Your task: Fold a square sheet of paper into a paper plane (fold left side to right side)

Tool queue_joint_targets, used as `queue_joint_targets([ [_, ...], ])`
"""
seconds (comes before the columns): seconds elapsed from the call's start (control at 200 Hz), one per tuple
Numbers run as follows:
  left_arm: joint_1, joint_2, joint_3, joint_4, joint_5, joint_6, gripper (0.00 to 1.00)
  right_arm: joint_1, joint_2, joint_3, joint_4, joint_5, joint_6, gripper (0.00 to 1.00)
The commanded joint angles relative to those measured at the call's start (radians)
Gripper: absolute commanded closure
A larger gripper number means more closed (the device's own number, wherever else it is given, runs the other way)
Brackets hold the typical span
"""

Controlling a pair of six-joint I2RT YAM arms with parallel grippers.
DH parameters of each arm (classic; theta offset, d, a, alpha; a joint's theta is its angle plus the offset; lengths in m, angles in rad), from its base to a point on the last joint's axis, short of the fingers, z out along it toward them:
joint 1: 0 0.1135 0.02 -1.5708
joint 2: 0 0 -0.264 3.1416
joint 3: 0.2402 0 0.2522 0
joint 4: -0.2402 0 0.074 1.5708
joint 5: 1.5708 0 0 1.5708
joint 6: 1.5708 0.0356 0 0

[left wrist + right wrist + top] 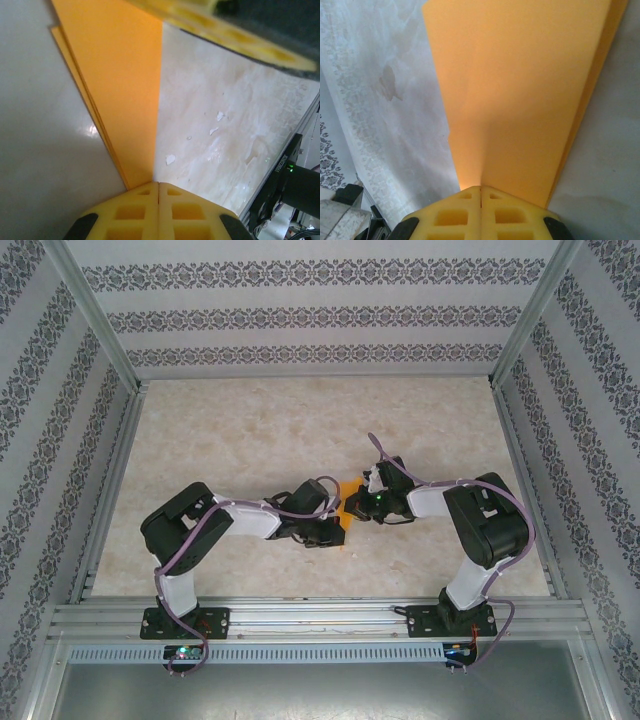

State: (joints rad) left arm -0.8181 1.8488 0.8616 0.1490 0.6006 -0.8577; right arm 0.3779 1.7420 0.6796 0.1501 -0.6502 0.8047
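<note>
Top external view, starting at the left: what's there?

The left arm (245, 518) reaches right across the table (250, 430). It meets the right arm (470, 515) near the middle. Between their ends is the paper (349, 489), with only small orange bits showing past the black wrists.

Where on the table is that?

About mid-table, slightly right of centre and well apart from the patterned walls (300, 315). From above I cannot tell whether the paper lies flat.

And the left wrist view?

The left gripper (159, 186) has its yellow fingers (130, 212) pressed together. The paper's narrow end meets the left finger's tip, beside the seam between them, so it is not pinching the paper. The sheet widens away from the fingers, and several layered edges show along its left side. The pale, mottled table shows to the right of the sheet. A black housing (290, 185) with a green light sits at the lower right.

The right wrist view?

It's much the same. The right gripper (480, 190) is closed tight, but here the paper goes into the seam, so it is pinching the sheet. From the fingers the orange fans out wide, with layered edges showing along its right side. The table shows pale to the left of the sheet, and a bit of patterned wall shows in the lower left corner.
</note>
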Motion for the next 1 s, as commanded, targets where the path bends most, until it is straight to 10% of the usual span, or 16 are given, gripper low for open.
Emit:
queue_joint_targets([
  [0.0,-0.045,-0.003,-0.052,-0.166,0.048,-0.02,1.0,0.008,0.086,-0.038,-0.146,0.175,-0.028,1.0],
  [0.475,-0.047,-0.1,-0.086,-0.148,0.035,0.001,1.0,0.013,0.052,-0.019,-0.147,0.155,-0.032,1.0],
  [0.994,0.062,-0.556,-0.167,-0.212,-0.357,0.126,0.8,0.016,-0.122,0.102,-0.228,0.13,-0.077,0.89],
])
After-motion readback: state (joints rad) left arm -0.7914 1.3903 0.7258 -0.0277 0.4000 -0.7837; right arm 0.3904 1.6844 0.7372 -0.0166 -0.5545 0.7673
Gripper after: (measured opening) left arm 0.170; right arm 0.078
